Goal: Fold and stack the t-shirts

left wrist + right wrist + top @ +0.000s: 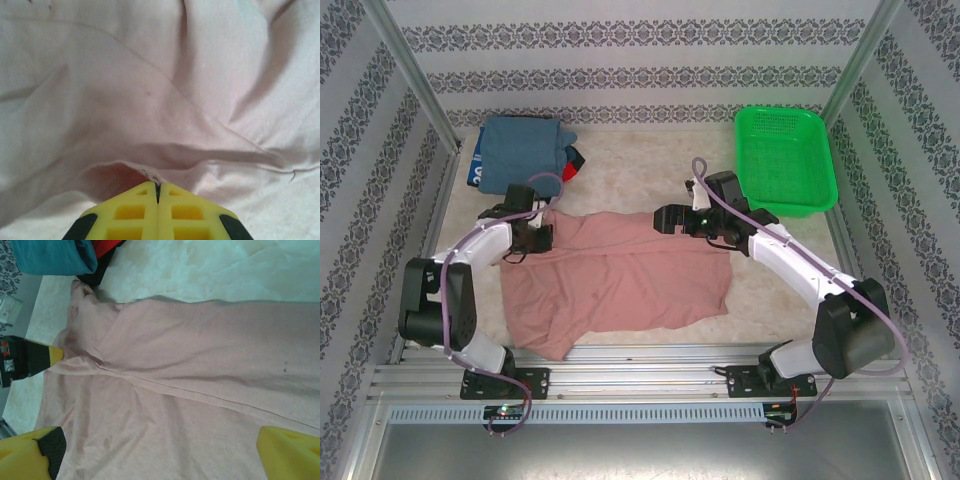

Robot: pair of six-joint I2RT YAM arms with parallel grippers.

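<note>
The large dusty-pink cloth t-shirt (620, 280) is a soft, fine-knit fabric, matt throughout and creased, with a stitched seam visible. The folded blue-grey cloth shirt (520, 150) is likewise soft and matt. The green plastic mesh basket (785, 160) is rigid and perforated, with a slight sheen. The pale table cover (640, 170) is matt, mottled and wrinkled; its material cannot be determined. The silver metal frame rails (620, 375) are smooth, with a dull satin finish. The left gripper (157, 189) has fingers (130, 215) of matt yellow moulded plastic with black insets.
</note>
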